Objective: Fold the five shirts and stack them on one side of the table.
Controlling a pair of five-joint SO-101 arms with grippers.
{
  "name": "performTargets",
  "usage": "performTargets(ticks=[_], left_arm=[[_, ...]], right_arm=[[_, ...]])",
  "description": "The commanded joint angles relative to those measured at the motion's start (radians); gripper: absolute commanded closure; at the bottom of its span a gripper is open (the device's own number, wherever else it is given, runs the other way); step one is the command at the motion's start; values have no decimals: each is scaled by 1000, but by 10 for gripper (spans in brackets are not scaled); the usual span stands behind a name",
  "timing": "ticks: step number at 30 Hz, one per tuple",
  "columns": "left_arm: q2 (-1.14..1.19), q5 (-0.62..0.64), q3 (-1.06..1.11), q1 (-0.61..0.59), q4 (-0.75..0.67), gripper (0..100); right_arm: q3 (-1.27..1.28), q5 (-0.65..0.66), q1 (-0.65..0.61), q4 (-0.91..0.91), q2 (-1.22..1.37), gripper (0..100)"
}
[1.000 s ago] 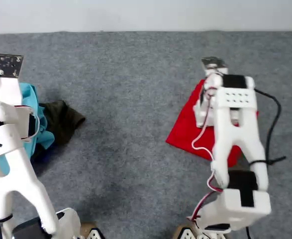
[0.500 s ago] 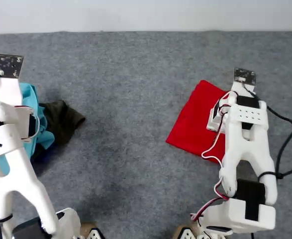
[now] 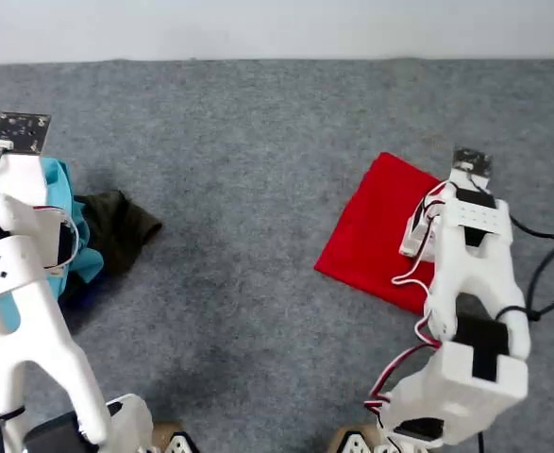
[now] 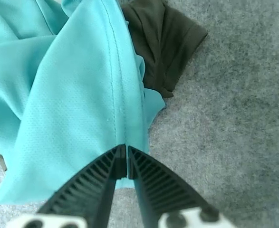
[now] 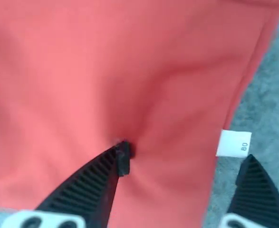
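The left claw (image 4: 126, 164) was closed above the teal shirt (image 4: 68, 95), its two black fingers meeting at the tip with no fabric between them. That shirt lay crumpled at the left edge of the grey surface (image 3: 239, 189), with a dark shirt (image 3: 116, 226) bunched just beside it on its right, the two touching. On the right side, a folded red shirt (image 3: 371, 231) lay flat. The right claw (image 5: 187, 159) stood over its right part with fingers spread apart, one fingertip pressing a dimple into the red cloth, the other beside a small white tag (image 5: 233, 143) at the shirt's edge.
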Motion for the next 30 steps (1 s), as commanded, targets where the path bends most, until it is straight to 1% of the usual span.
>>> performTargets(ticks=[1, 3, 5, 7, 10, 12, 14, 18, 22, 27, 30], left_arm=[[-34, -6, -7, 6, 0, 985], [-34, -6, -7, 6, 0, 985], [-34, -6, -7, 6, 0, 985], [-34, -6, -7, 6, 0, 985], [-34, -6, -7, 6, 0, 985], [-34, -6, -7, 6, 0, 985], [-34, -6, -8, 6, 3, 985], [-34, -6, -12, 6, 3, 985], [-35, -6, -12, 6, 3, 985], [-35, -6, -12, 8, -2, 985], [-34, -6, -12, 8, -2, 985]], right_arm=[[-29, -11, -1, -33, 47, 641], [-37, -11, -2, -45, 94, 642], [-87, -11, -7, -4, 133, 673], [-152, -9, -12, 56, 176, 753], [-244, -3, -25, 140, 255, 913], [-298, 6, -22, 185, 300, 996], [-345, 48, -19, 232, 329, 978], [-402, 123, 15, 269, 308, 988], [-459, 302, 124, 295, 257, 988], [-603, 661, 312, 323, 248, 988], [-700, 821, 401, 315, 280, 988]])
